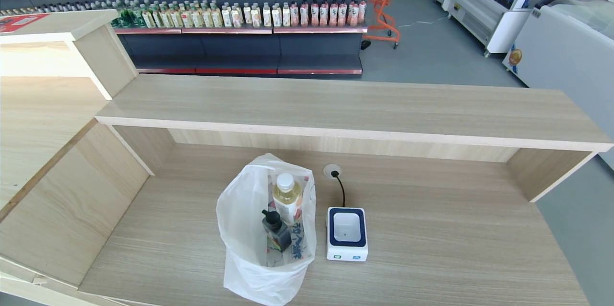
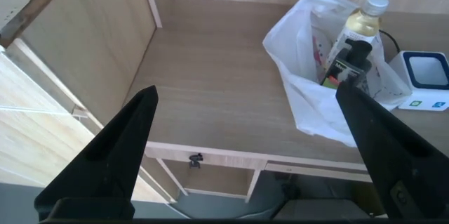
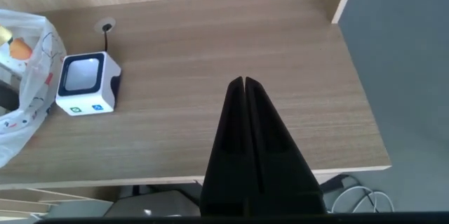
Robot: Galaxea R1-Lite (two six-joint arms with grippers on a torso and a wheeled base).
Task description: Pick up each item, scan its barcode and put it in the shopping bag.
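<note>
A white plastic shopping bag stands open on the wooden counter, left of the scanner. Inside it I see a yellow drink bottle with a white cap, a dark bottle with a black pump top and a printed packet. The white and blue barcode scanner sits beside the bag, its cable running to a hole in the counter. My left gripper is open, held back over the counter's near left edge, away from the bag. My right gripper is shut with nothing in it, over the bare counter right of the scanner.
A raised wooden ledge spans the back of the counter, with side walls left and right. Beyond it stand shop shelves of bottles, an orange trolley and freezers.
</note>
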